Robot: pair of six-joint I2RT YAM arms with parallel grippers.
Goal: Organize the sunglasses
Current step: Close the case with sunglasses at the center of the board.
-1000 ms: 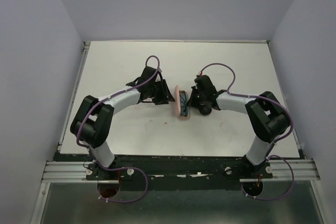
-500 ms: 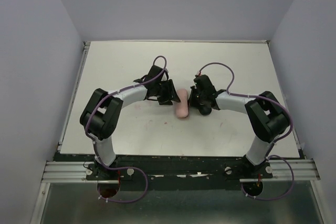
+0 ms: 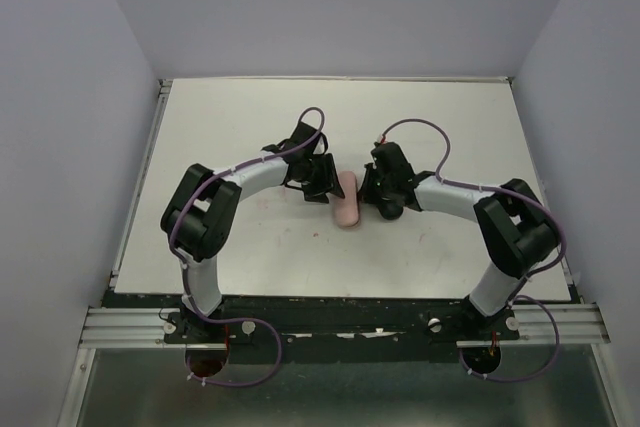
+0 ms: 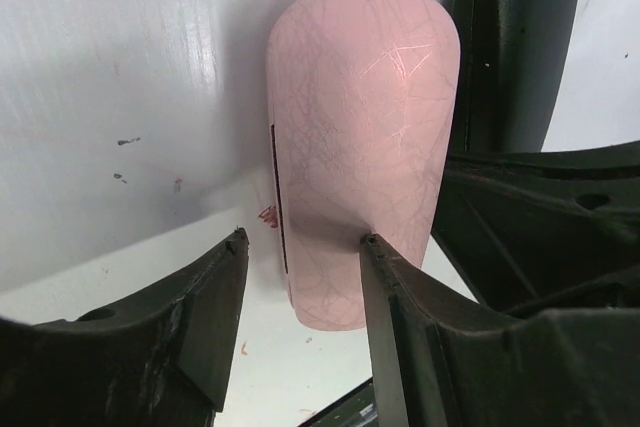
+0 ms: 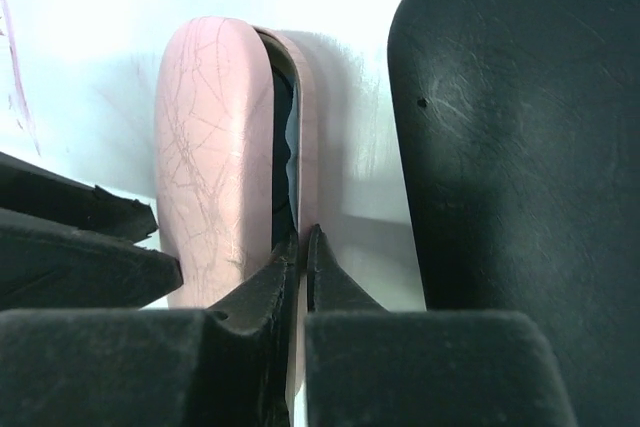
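While ajar, pink case (image 4: 360, 97) between spread left end effector (image 4: 304, 239) and right end effector (image 5: 302, 235) tight on its rim.

Case (image 4: 360, 117) between left gripper (image 4: 302, 242), right gripper (image 5: 302, 239)

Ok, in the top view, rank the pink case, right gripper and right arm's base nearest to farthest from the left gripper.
1. pink case, just right of the left gripper.
2. right gripper, across the case.
3. right arm's base, near-right corner.
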